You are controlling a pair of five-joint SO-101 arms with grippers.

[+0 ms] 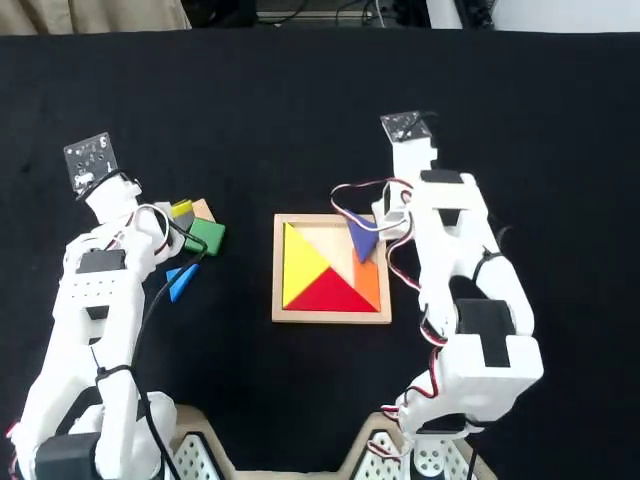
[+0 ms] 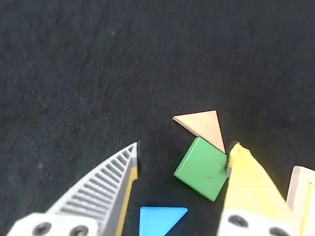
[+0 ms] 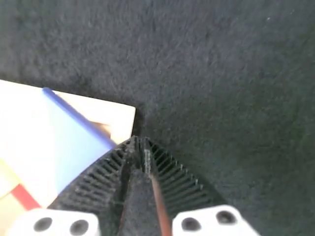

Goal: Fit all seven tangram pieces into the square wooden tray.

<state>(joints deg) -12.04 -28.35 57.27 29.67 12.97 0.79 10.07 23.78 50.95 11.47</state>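
The right tool [image 3: 140, 147] is closed and holds nothing, its tip just beside the tilted purple triangle [image 3: 74, 142] at the tray [image 3: 120, 115] corner. The left tool [image 2: 186, 147] stands wide open above the green square [image 2: 202, 168] on the tabletop [image 2: 98, 59].

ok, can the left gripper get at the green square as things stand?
Probably yes. The left gripper is open above the green square, which lies flat with nothing on top. The tan triangle touches one edge and the yellow finger sits right beside it, so alignment looks tight.
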